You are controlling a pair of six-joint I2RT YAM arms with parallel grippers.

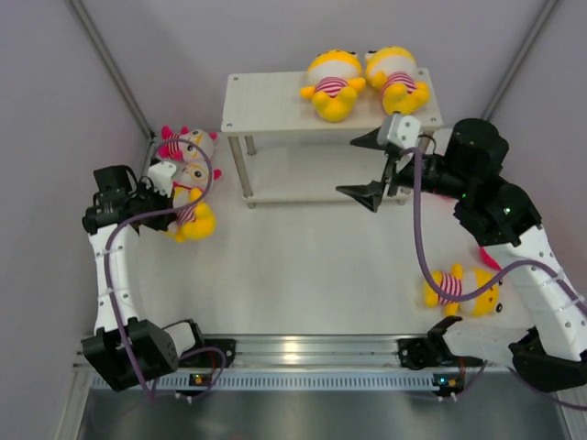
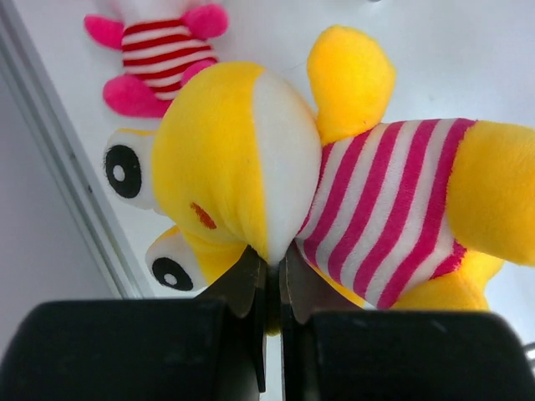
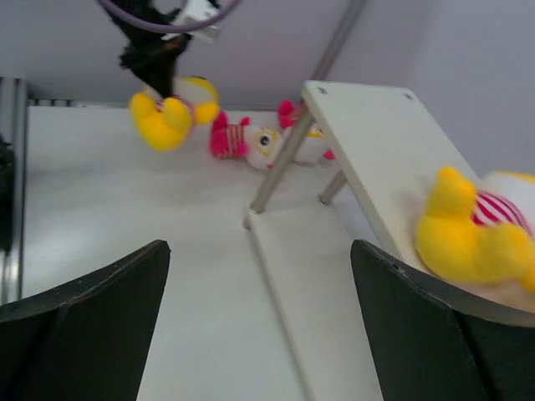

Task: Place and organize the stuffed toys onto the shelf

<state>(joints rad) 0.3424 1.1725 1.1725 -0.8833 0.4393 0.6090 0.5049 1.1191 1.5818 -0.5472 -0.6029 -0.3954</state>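
Left gripper has its claw nearly closed, pinching a yellow doll by a thin fold at the neck, left of the shelf. So small a bite could slip and drop the doll on the way. Pink-limbed dolls lie by the shelf's left legs. Two yellow dolls fill the right half of the shelf's top board. Right gripper hangs spread wide before the shelf's right end and may block that side.
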